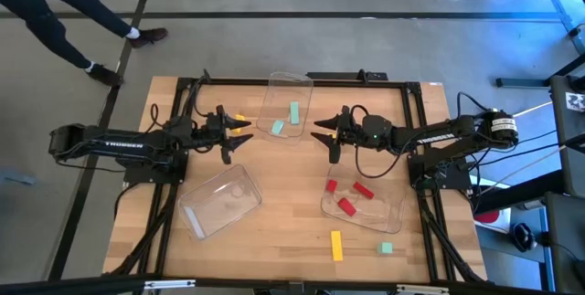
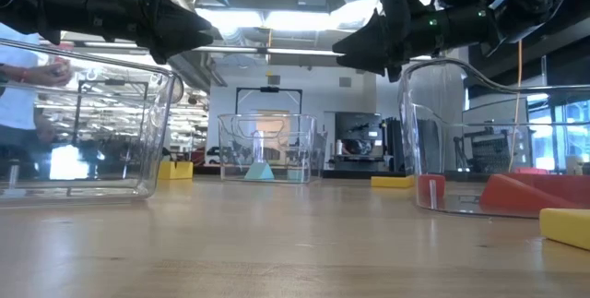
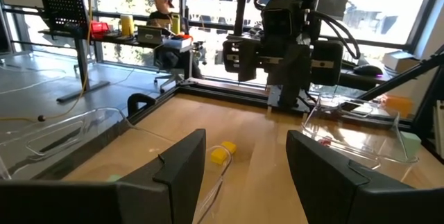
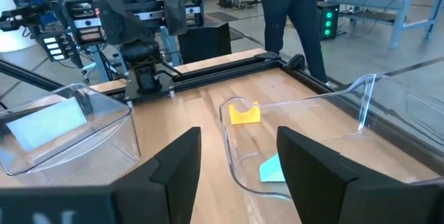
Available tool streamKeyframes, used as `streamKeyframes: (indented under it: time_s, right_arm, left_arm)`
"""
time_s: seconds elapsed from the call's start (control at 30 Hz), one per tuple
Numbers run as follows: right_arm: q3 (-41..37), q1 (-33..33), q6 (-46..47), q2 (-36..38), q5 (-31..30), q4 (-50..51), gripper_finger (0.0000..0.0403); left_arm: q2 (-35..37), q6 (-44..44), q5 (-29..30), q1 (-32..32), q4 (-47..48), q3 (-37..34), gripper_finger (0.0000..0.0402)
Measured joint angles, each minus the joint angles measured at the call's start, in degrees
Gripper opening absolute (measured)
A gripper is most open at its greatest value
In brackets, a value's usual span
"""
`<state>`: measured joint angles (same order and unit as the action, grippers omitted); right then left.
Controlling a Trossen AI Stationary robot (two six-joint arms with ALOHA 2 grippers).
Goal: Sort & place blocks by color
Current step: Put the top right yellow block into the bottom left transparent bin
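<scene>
2 grippers, the left gripper (image 1: 239,137) and right gripper (image 1: 322,136), hover open and empty beside the far tray (image 1: 271,118); the left should descend squarely over the nearby yellow block (image 1: 239,118).

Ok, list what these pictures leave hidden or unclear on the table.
- Low view: the yellow bar is cut off by the right edge.
- Low view: the red blocks blur behind their tray's wall; their count is unclear.
- Left wrist view: the yellow block sits partly behind a clear tray rim.
- Right wrist view: a finger hides part of the mint block.
</scene>
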<state>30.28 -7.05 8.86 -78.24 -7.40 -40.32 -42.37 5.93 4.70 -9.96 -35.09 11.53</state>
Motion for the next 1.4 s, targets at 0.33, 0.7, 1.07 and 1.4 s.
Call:
streamKeyframes:
  time_s: [0.33, 0.7, 1.07, 1.4]
  right_arm:
    - [0.02, 0.0, 0.09, 0.01, 0.08, 2.37, 0.0192]
    - [0.05, 0.0, 4.04, 0.02, -0.74, 4.59, 0.0192]
    - [10.65, -4.85, 14.81, -1.63, -12.06, 44.88, 0.0192]
    - [11.63, -4.96, 10.84, -1.95, -7.78, 46.7, 0.0192]
  left_arm:
    - [0.0, 0.0, -0.12, 0.02, 0.0, 0.0, 0.0195]
    - [0.02, 0.99, -0.12, 0.0, 0.0, 0.0, 0.0195]
    - [0.0, 1.42, -0.12, 0.01, -0.09, 0.0, 0.0195]
    - [0.0, 1.42, -1.39, 0.02, -0.02, 0.0, 0.0195]
